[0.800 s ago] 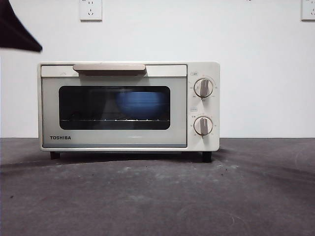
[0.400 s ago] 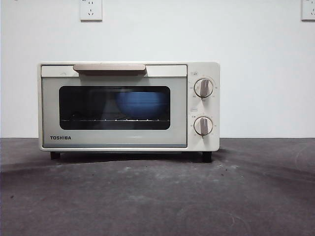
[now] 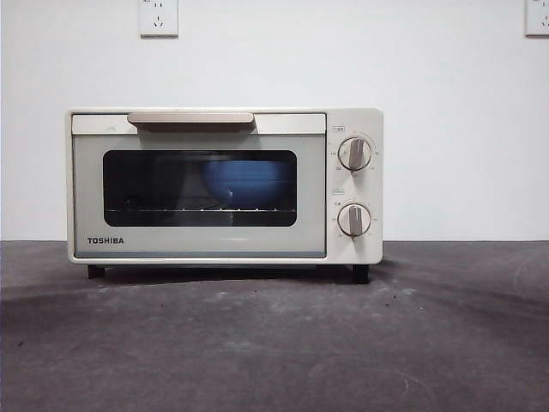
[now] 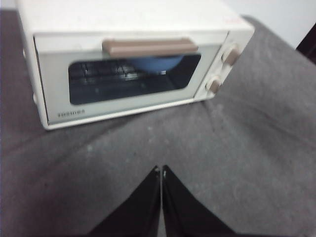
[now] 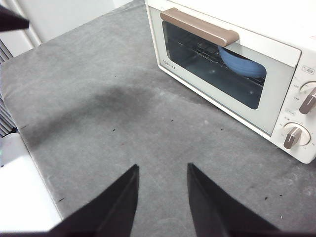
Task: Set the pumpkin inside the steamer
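Steamer (image 3: 225,184): on grey worktop (image 3: 274,343), door closed, blue bowl (image 3: 247,182) on its rack. Pumpkin: not visible in any view. Left end effector (image 4: 161,170): clenched, empty, above worktop. Right end effector (image 5: 163,170): released, empty.

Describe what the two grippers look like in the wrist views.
The left gripper shows two plain black jaws tapering to sharp points. The right gripper has the same matte black, wedge-shaped jaws with flat faces. No cables, markings or labels are visible on either, and the arms behind them are out of frame.
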